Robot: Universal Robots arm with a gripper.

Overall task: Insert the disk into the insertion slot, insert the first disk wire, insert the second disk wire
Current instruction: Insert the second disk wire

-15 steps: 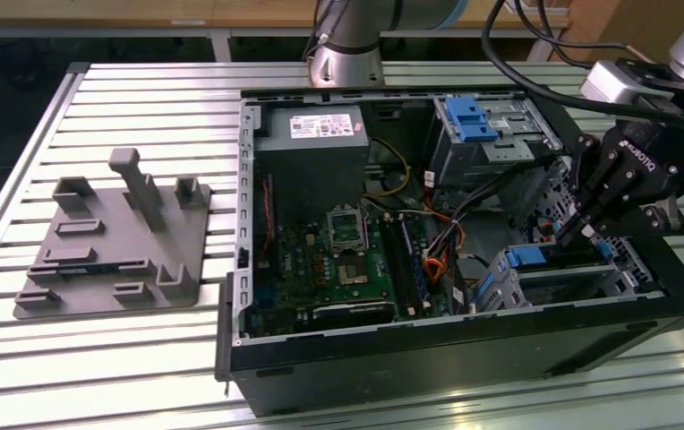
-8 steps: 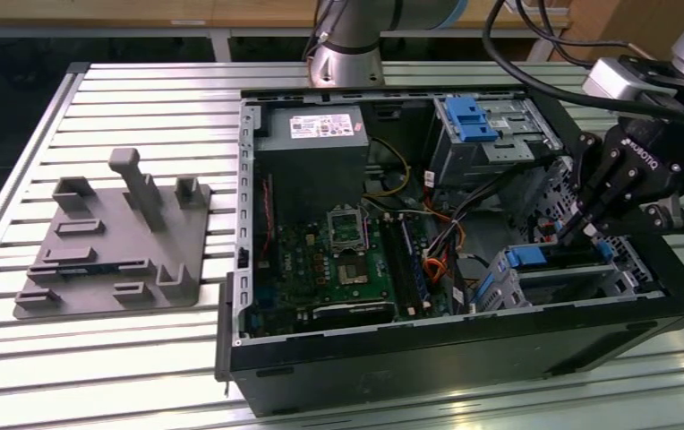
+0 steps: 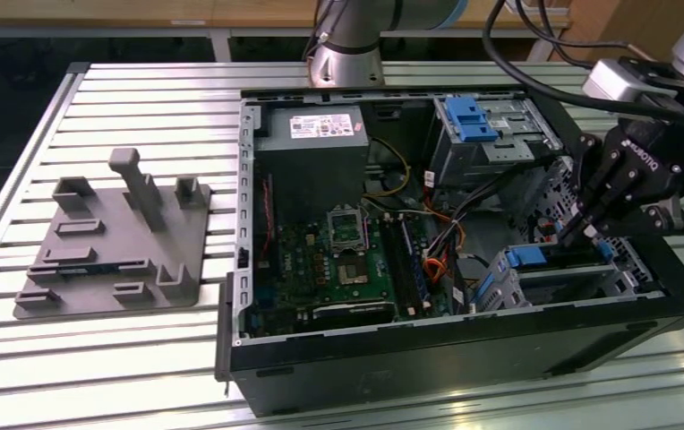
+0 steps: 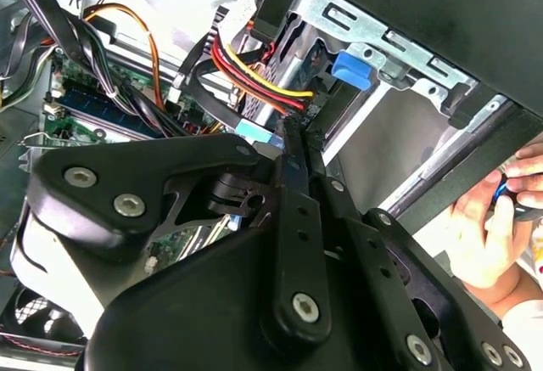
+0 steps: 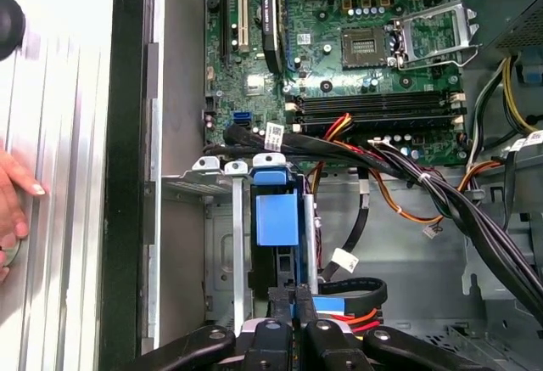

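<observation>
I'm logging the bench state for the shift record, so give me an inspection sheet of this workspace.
Surface: slatted metal table, carrying an open computer case.
Job's things: the disk, in its blue carrier, sits in the insertion slot, a grey metal cage at the case's corner.
Clutter: grey fixture plate with upright pegs, on the exterior view's left of the case.
Grippers: gripper closed, tips down at the disk's end by a blue connector.
Cables: black, red, yellow and orange wire bundle runs across the case beside the cage.
Surroundings: a person's hands hold a small object outside the case wall.
</observation>
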